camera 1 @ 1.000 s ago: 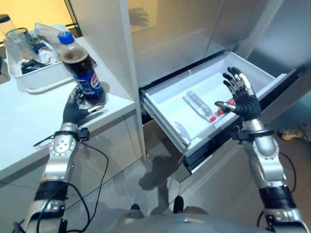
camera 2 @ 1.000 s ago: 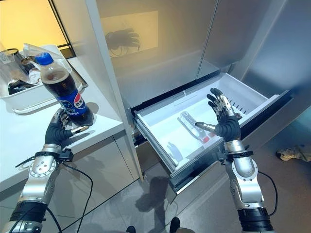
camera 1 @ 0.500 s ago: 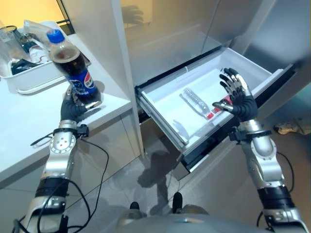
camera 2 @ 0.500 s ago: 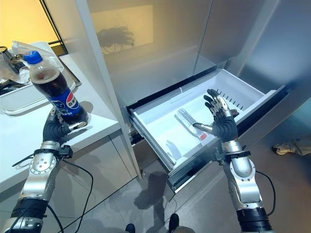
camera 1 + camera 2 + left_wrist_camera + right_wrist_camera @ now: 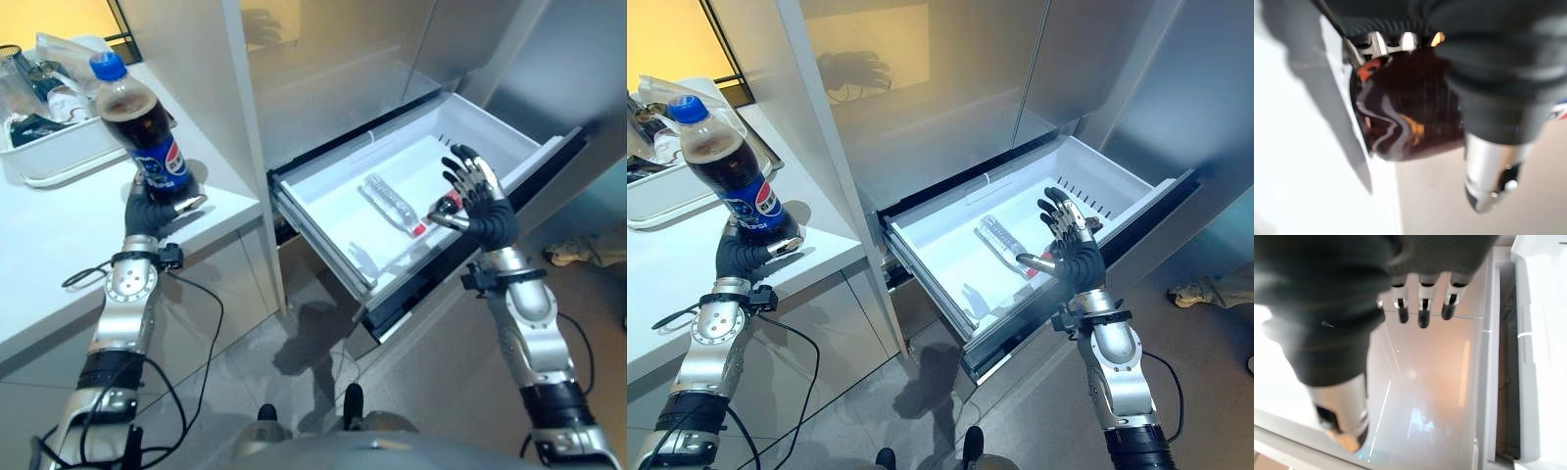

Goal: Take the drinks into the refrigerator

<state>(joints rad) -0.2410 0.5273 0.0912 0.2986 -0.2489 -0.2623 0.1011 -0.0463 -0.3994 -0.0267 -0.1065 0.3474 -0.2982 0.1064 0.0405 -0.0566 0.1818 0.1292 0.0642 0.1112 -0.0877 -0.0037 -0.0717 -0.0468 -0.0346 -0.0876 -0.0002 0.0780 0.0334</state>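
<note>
A cola bottle [image 5: 140, 131] with a blue cap and blue label stands upright at the white counter's [image 5: 59, 235] front edge, and my left hand [image 5: 150, 208] is open round its base. Up close, the left wrist view has the bottle's dark lower part [image 5: 1405, 107] between my fingers and thumb. The refrigerator's white drawer [image 5: 323, 196] is pulled out, with a clear water bottle [image 5: 387, 202] lying inside it. My right hand [image 5: 482, 208] is open, fingers spread, above the drawer's front right rim; its fingers [image 5: 1421, 308] are straight in the right wrist view.
A white tray [image 5: 54, 157] of glasses and kitchen items sits at the counter's back left. The tall refrigerator side panel [image 5: 211, 108] stands between the counter and the drawer. A small red item [image 5: 446, 204] lies in the drawer by my right hand.
The camera has shifted, so the whole scene sits differently. My left hand stays open round the cola bottle, which stands as before. The right hand stays open by the drawer rim.
</note>
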